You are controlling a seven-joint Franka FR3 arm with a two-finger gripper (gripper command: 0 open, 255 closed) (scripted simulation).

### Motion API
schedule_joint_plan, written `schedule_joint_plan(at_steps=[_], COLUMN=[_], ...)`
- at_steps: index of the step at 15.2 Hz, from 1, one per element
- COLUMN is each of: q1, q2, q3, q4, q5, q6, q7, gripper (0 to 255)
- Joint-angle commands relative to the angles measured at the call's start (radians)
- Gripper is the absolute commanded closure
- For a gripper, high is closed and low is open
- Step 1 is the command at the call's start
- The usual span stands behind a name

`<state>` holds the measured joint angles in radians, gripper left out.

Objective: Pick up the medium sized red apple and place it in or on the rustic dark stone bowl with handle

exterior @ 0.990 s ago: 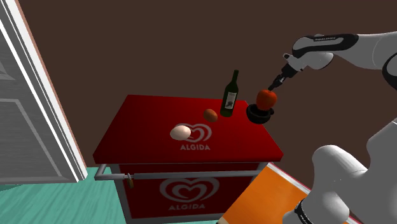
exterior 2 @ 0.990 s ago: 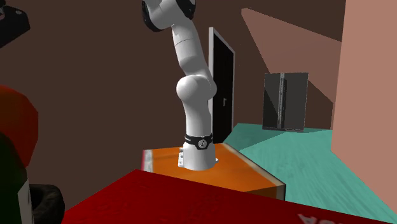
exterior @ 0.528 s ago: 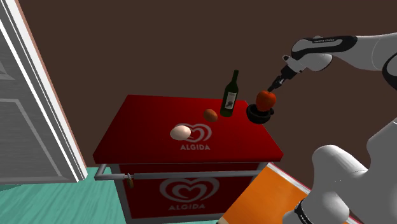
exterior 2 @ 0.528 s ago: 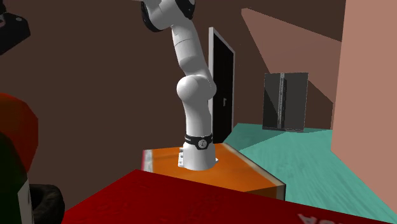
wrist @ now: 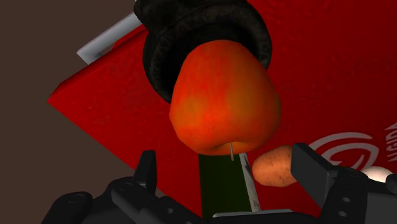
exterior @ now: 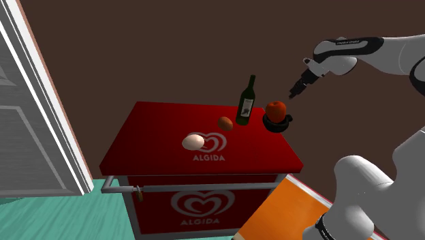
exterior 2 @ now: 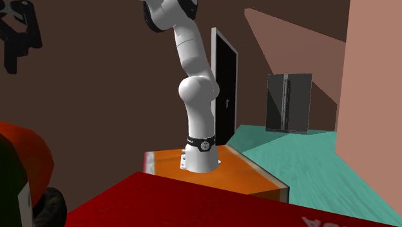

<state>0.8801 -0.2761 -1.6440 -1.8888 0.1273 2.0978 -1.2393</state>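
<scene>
Apple (exterior: 276, 109) now sits in bowl (exterior: 278, 125); my gripper (exterior: 295, 93) let go, spread, lifted clear above it

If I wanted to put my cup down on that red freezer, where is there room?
The lid is bare on the shoulder view's left, beyond the egg, and along the front edge. The far right corner is crowded: potato, wine bottle, and the bowl holding the apple.

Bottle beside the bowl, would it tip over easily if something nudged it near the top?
Probably yes: the bottle stands upright, tall and narrow, so a high push likely topples it. Once down, its round body could roll across the flat red top.
</scene>
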Motion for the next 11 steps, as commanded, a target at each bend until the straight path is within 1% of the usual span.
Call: schedule_joint_plan(at_steps=[1,2,3,11], q1=[-0.074,-0.115,-0.144,-0.144], q2=[0.020,0.026,0.029,0.026], q3=[0.058,0.090,0.115,0.116], q4=[0.026,0.046,0.063,0.063], q5=[0.021,0.027,0.029,0.026], q6=[-0.049,-0.080,-0.105,-0.105], q7=[-0.014,-0.018,-0.019,-0.017], gripper=[0,0,0,0])
